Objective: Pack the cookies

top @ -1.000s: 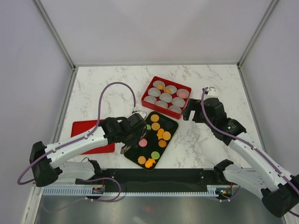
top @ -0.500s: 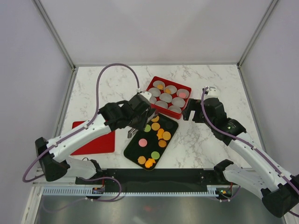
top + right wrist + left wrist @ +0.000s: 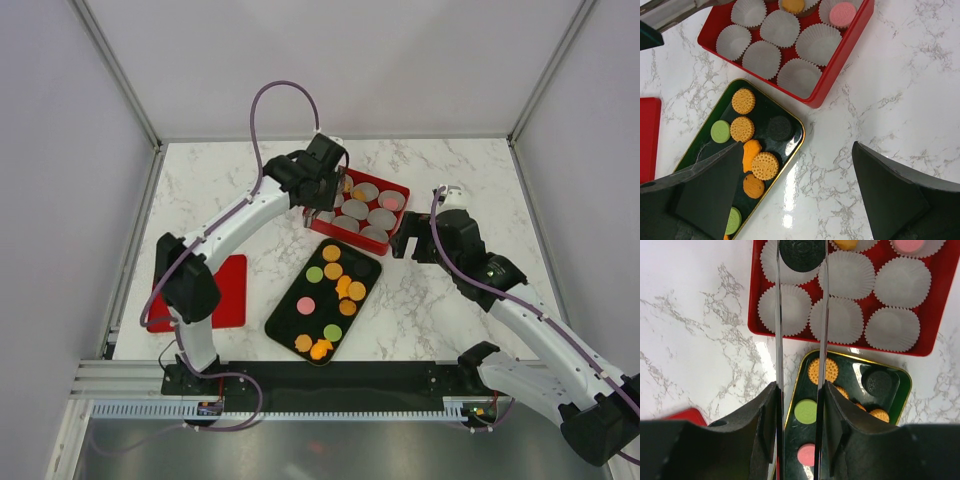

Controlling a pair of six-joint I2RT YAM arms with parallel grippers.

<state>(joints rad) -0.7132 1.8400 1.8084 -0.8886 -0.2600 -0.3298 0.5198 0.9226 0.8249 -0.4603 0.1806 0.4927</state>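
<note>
Several cookies (image 3: 343, 285), mostly orange with green, pink and dark ones, lie on a black tray (image 3: 283, 316). Behind it stands a red box (image 3: 404, 197) of white paper cups; three cups hold two orange cookies (image 3: 792, 5) and a pink cookie (image 3: 842, 14). My left gripper (image 3: 328, 190) is over the box's left end. In the left wrist view its thin fingers (image 3: 777, 300) are shut on a dark cookie (image 3: 802, 257) above a cup. My right gripper (image 3: 405, 243) is wide open and empty above the marble beside the tray's right edge (image 3: 801, 134).
A flat red lid (image 3: 222, 295) lies on the marble left of the tray. Several cups (image 3: 902, 282) in the box are empty. White walls close in the table on three sides. The left arm's cable (image 3: 262, 110) arches over the back.
My left gripper rose from the tray's left side and swung back to the red box with the dark cookie. The right arm has not moved.
</note>
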